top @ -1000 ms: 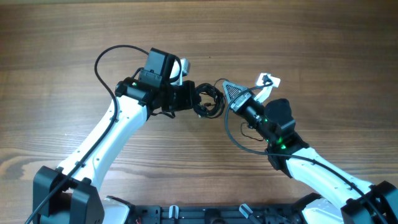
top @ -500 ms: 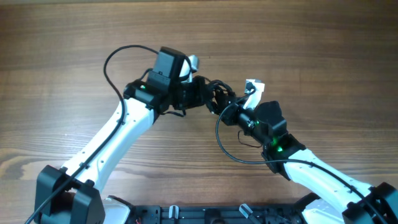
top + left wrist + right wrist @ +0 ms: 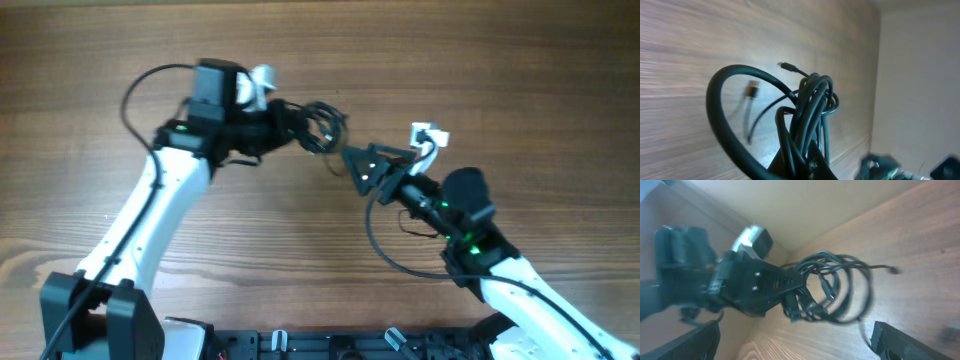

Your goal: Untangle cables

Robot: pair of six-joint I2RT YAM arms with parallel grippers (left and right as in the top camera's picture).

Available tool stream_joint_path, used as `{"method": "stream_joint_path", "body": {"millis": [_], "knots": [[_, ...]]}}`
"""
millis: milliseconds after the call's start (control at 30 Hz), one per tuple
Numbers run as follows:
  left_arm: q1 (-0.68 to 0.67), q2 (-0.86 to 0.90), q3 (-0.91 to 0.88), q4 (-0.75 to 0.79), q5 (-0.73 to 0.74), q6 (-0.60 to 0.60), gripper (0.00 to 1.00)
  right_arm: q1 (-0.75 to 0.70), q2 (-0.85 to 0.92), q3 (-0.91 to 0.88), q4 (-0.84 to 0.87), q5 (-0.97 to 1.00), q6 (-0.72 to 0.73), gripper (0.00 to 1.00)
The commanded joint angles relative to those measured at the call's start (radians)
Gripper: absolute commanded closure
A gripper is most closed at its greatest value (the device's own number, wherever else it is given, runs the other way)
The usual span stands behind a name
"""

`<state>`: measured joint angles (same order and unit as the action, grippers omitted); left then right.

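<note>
Right tool point(image 3: 357, 170) has just let go. Its jaws are now spread wide at centre-right of the frame, clear of the cables point(image 3: 318, 122). Left tool point(image 3: 288, 128) stays pressed together, pinching the bundle, and has carried it toward upper centre-left over the worktop point(image 3: 480, 60). Bundle is still a knotted coil with loose plug ends sticking out. Judging by that, no strand is freed yet; the right needs a fresh grab.

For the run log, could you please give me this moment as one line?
left gripper: shut on cables | right gripper: open, holding nothing, beside bundle | cables: one tangled bundle
</note>
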<state>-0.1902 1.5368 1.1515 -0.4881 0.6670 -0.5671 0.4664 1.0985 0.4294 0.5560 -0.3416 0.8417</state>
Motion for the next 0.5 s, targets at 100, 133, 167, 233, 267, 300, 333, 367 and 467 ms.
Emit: {"method": "stream_joint_path", "body": {"millis": [100,133,167,233,267,300,333,367,467], "knots": [[0.134,-0.018,0.019,-0.043,0.396,0.377,0.96,-0.04,-0.048,0.007,-0.137,-0.049,-0.087,0.0],[0.138,-0.018,0.019,-0.066,0.42,0.437,0.96,-0.04,-0.048,0.007,-0.146,-0.05,-0.114,0.0],[0.139,-0.018,0.019,-0.085,0.429,0.48,0.96,-0.04,-0.048,0.007,-0.151,-0.054,-0.154,0.0],[0.139,-0.018,0.019,-0.127,0.429,0.573,0.96,-0.04,-0.048,0.007,-0.154,-0.064,-0.199,0.0],[0.139,-0.018,0.019,-0.16,0.429,0.651,0.96,-0.04,-0.048,0.007,-0.153,-0.063,-0.18,0.0],[0.139,-0.018,0.019,-0.197,0.429,0.727,0.96,-0.04,-0.048,0.007,-0.153,-0.055,-0.137,0.01],[0.139,-0.018,0.019,-0.227,0.429,0.782,0.96,-0.04,-0.047,0.007,-0.153,-0.051,-0.043,0.02],[0.139,-0.018,0.019,-0.245,0.428,0.815,0.96,-0.04,-0.047,0.007,-0.153,-0.052,0.056,0.02],[0.139,-0.018,0.019,-0.256,0.429,0.849,0.96,-0.04,-0.024,0.007,-0.154,-0.056,0.42,0.04]]}}
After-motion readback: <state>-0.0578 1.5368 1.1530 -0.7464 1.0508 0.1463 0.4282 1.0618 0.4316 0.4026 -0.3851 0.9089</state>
